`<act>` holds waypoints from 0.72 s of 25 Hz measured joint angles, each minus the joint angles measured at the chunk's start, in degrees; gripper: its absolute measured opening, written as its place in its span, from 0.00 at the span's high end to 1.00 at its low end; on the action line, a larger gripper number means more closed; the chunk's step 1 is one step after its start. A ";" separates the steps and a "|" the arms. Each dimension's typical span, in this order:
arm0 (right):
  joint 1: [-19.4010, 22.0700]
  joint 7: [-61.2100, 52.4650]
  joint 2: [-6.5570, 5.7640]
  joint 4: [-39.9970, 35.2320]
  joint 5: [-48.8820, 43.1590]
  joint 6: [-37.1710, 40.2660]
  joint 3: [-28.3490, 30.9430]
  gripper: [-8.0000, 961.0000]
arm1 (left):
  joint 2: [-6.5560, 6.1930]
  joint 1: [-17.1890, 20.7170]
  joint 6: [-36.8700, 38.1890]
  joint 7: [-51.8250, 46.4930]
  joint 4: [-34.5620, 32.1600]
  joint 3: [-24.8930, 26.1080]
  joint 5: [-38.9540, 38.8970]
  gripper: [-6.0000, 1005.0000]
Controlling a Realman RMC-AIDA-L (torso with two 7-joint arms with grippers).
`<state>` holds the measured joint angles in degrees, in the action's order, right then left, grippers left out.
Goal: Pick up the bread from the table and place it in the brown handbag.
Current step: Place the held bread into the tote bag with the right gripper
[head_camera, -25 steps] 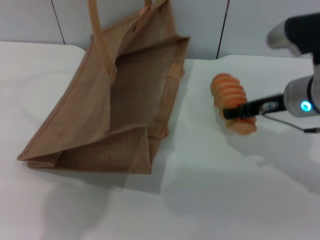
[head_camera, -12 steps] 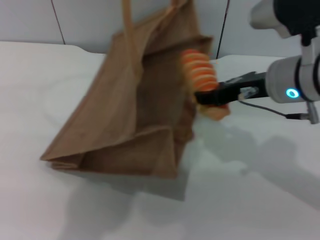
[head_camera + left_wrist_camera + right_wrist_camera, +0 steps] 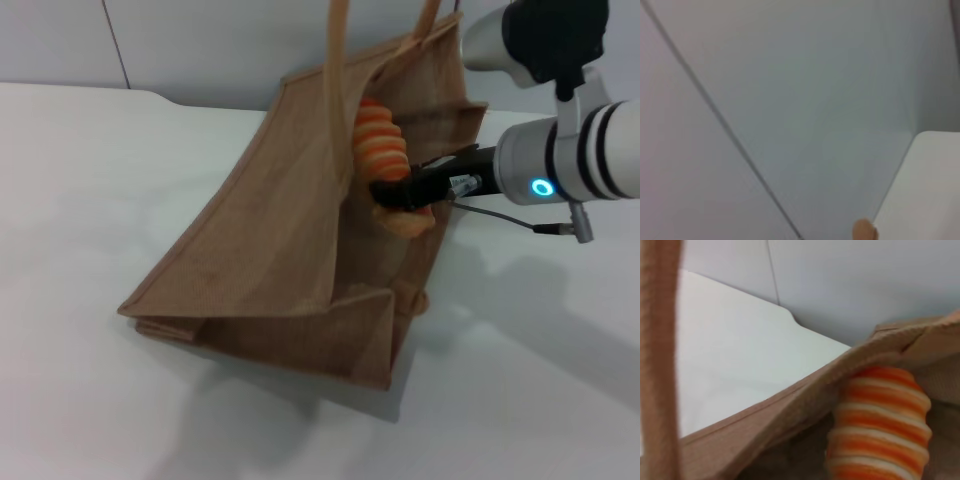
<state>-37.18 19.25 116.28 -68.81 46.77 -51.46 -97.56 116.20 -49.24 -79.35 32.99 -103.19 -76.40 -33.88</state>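
The brown handbag (image 3: 280, 250) lies tilted on the white table (image 3: 90, 170), its mouth facing the right and its strap handles (image 3: 338, 60) rising out of the top of the head view. My right gripper (image 3: 402, 196) is shut on the bread (image 3: 380, 145), an orange-ridged loaf held upright inside the bag's mouth, above the lower wall. The right wrist view shows the bread (image 3: 880, 425) just behind the bag's rim (image 3: 785, 407), with a strap (image 3: 660, 365) close by. My left gripper is out of view; the left wrist view shows mostly wall.
A pale panelled wall (image 3: 200, 40) runs along the table's far edge. A thin cable (image 3: 500, 218) hangs from the right wrist. Bare white table lies left of and in front of the bag.
My right gripper has carried the bread up off the table and leftward into the bag's mouth. The bag now sits further right in the view and is turned slightly clockwise.
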 joint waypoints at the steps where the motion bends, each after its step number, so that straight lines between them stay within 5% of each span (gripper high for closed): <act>1: -0.36 0.51 0.00 1.49 0.38 1.51 -0.32 0.48 | 0.02 -0.07 0.06 -0.26 -0.21 -0.59 0.00 0.77; 9: -4.68 1.64 -0.10 11.50 5.10 6.49 -0.71 0.55 | 0.06 -0.21 0.67 -2.19 -2.62 -2.79 -0.04 0.77; 15: -5.30 1.67 -0.25 12.09 5.71 6.13 -0.47 0.57 | 0.05 0.62 0.71 -2.34 -2.71 -2.23 0.39 0.76; 18: -5.28 1.68 -0.30 12.14 5.46 5.31 -0.13 0.48 | -0.05 1.14 0.75 -2.38 -2.71 -2.08 0.69 0.76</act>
<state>-42.46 20.92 115.98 -56.67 52.23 -46.15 -97.69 116.15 -48.11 -78.60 30.61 -105.91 -78.47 -33.20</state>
